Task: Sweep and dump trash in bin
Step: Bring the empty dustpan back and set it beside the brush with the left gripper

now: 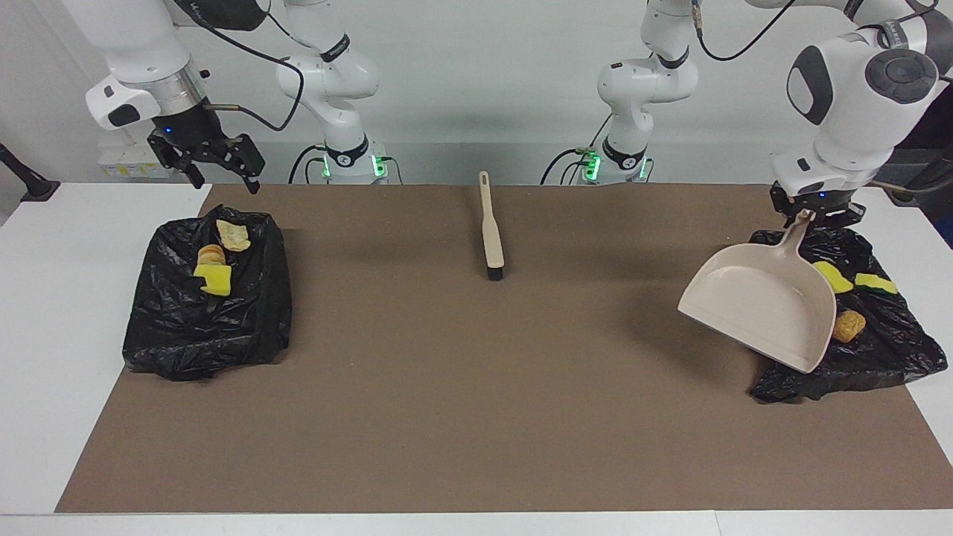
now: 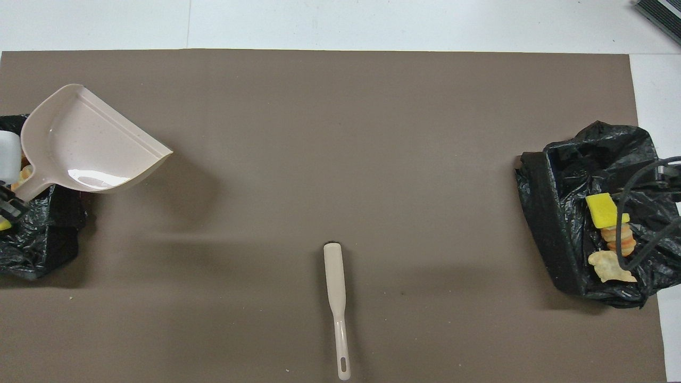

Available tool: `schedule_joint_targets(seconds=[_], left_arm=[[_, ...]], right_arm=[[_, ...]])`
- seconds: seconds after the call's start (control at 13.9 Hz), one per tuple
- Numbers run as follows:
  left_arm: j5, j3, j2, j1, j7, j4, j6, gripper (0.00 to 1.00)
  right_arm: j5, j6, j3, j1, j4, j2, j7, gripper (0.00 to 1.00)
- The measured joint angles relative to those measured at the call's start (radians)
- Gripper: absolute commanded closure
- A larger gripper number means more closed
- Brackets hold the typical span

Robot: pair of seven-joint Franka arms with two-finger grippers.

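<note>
progress: the sweeping is looking finished; no scraps are showing on the brown mat, and all the trash in view is lying on the two black bags

trash, right arm's end: a yellow sponge piece, a tan ridged chunk and a pale crumbly chunk are sitting on the crinkled black bag

trash, left arm's end: two yellow sponge pieces and a golden bread-like chunk are resting on the other black bag; the dustpan may be hiding more

dustpan: smooth beige plastic, shovel-shaped, looking empty and glossy inside, hanging tilted over the bag's edge and the mat beside it

left gripper: fingers are pinching the dustpan's handle

right gripper: fingers are spread and holding nothing, hovering high above the right arm's bag

brush: slim beige handle with dark bristles, lying flat mid-mat, near the robots, untouched

left to do: probably only setting the dustpan down
</note>
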Motion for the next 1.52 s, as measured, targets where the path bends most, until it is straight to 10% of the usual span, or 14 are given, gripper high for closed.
schedule_joint_targets(seconds=[0.87, 1.52], left_arm=[[-0.253, -0.008, 0.063, -0.395, -0.742, -0.009, 0.201, 1.00], [-0.263, -0.012, 0.390, -0.608, -1.077, 0.119, 0.338, 1.00]], right_arm=[[0.000, -0.008, 0.013, 0.000, -0.003, -0.002, 0.000, 0.00], [0.000, -0.006, 0.014, 0.001, -0.003, -0.002, 0.000, 0.00]])
